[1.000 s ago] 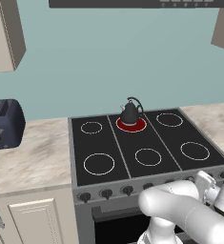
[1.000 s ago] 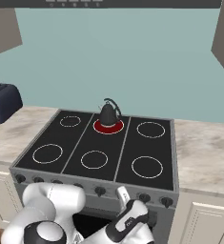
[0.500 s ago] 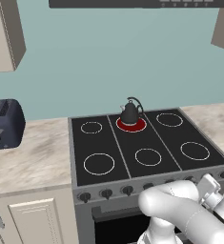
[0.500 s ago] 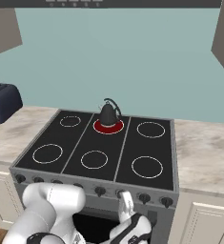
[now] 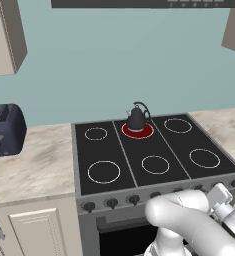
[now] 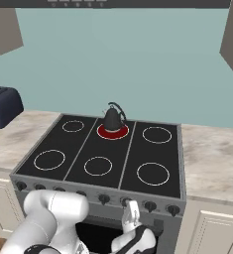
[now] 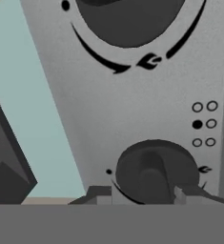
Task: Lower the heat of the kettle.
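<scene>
Six ringed burners mark the black stove top (image 5: 154, 150), and the kettle (image 5: 137, 118) stands upright on the middle one of the back row, close to the stove's rear edge. That burner (image 5: 138, 131) glows red under it; the other five rings are plain white outlines. From the right base camera the kettle (image 6: 112, 118) shows its thin arched handle and a short spout.

Along the stove's front edge runs a grey control panel (image 6: 63, 190) carrying a row of dark knobs. The gripper (image 6: 132, 217) is down in front of that panel, just below the knobs toward its right end, fingers pointing up at them. From the left base camera the gripper (image 5: 222, 195) shows at the panel's right end, just beside the knobs there.

Seen from the hand, one round dark knob (image 7: 154, 172) sits right above the two finger tips (image 7: 98, 195), which stand either side of its lower rim with a wide gap between them, not closed. Whether they touch the knob I cannot tell. Beside the knob is a small diagram of six dots (image 7: 203, 124) with one filled in.

On the counter (image 5: 34, 165) left of the stove, near the back edge, sits a dark blue toaster (image 5: 4, 130).
</scene>
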You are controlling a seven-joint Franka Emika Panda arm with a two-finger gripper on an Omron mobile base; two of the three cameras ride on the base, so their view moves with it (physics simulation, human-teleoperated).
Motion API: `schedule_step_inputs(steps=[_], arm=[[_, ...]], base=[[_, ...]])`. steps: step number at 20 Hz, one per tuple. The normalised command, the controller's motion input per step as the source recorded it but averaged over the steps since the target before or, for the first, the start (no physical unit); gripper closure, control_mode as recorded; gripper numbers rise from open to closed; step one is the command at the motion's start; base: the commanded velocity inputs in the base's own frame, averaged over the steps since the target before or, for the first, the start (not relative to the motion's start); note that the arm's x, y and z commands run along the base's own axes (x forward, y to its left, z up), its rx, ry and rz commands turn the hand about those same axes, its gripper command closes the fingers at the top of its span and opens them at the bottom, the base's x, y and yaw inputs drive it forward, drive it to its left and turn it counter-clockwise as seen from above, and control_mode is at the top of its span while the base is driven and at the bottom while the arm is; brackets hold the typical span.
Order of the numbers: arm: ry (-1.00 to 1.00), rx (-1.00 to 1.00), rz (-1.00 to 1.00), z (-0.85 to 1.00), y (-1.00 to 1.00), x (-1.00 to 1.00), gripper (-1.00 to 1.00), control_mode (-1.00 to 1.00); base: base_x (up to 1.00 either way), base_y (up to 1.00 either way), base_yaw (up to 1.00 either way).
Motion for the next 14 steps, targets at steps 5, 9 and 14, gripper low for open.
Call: schedule_step_inputs(steps=[5,9,14], arm=[[0.01,0.15,-0.09,0.28,0.03,0.08,1.0,-1.0],[0.14,0.17,-0.09,0.25,0.01,0.0,1.0,-1.0],[0.18,0.13,-0.13,0.27,0.0,0.0,1.0,-1.0]], base=[[0.0,0.0,0.0],[0.0,0.0,0.0],[0.0,0.0,0.0]])
